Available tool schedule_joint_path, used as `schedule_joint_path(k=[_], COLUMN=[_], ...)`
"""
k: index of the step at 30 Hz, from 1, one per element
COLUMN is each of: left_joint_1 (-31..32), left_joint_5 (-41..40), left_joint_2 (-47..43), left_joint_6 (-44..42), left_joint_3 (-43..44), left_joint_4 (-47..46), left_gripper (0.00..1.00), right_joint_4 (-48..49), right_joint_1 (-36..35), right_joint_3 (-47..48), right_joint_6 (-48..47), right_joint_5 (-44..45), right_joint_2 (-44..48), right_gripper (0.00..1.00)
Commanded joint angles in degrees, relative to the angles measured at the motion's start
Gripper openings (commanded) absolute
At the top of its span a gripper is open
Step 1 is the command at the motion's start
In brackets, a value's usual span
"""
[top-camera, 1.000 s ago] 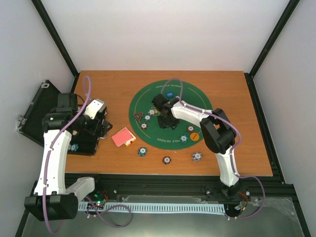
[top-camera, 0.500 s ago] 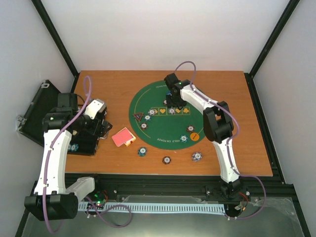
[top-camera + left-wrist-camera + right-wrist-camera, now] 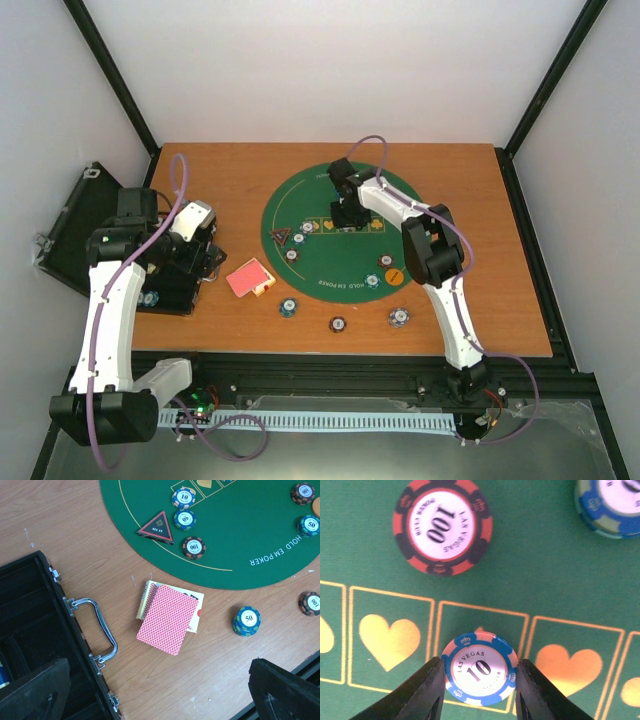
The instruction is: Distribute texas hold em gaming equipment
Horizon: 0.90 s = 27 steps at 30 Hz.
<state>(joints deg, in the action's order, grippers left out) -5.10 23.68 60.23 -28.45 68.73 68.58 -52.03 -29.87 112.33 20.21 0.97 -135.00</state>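
Observation:
In the right wrist view my right gripper (image 3: 480, 669) is shut on a blue 10 poker chip (image 3: 479, 667), one finger against each side of it, over a gold card box of the green mat (image 3: 545, 580). A red 100 chip (image 3: 442, 525) lies beyond it. From above, the right gripper (image 3: 345, 214) reaches down over the mat's middle row. My left gripper (image 3: 160, 692) hangs open and empty above the wood near the red-backed cards (image 3: 167, 617). The black triangle marker (image 3: 157, 527) lies at the mat's left edge, with chips (image 3: 193, 547) beside it.
The open black case (image 3: 30, 645) stands at the left, its metal handle (image 3: 92, 630) facing the cards. A stack of 50 chips (image 3: 246, 621) lies on the wood, and an orange button (image 3: 394, 274) and more chips (image 3: 398, 317) are near the mat's front edge.
The right arm reached to the far side of the mat, then drew back to the middle row. Its jaws widened and then closed in on the 10 chip. The left arm stayed still.

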Motion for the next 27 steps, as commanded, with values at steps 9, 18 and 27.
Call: schedule_joint_path(k=[9,18,27], left_joint_1=[-0.3,-0.3,-0.3], left_joint_5=[0.2,0.1,0.9], left_joint_2=[-0.9,-1.6,-1.7], left_joint_6=[-1.2,-1.4,-1.0], left_joint_3=[0.3,0.1,-0.1], left_joint_4=[-0.6,-0.3,-0.1], left_gripper=[1.00,1.00,1.00], right_joint_4=[0.8,-0.7,-3.1], right_joint_1=[-7.9,-8.4,-8.0], right_joint_3=[5.0,9.7,7.4], right_joint_6=[6.6,8.4,6.0], right_joint_5=[-4.3,-5.5,-2.0], right_joint_2=[-3.3,-4.3,2.4], right_gripper=[0.39,0.39,0.42])
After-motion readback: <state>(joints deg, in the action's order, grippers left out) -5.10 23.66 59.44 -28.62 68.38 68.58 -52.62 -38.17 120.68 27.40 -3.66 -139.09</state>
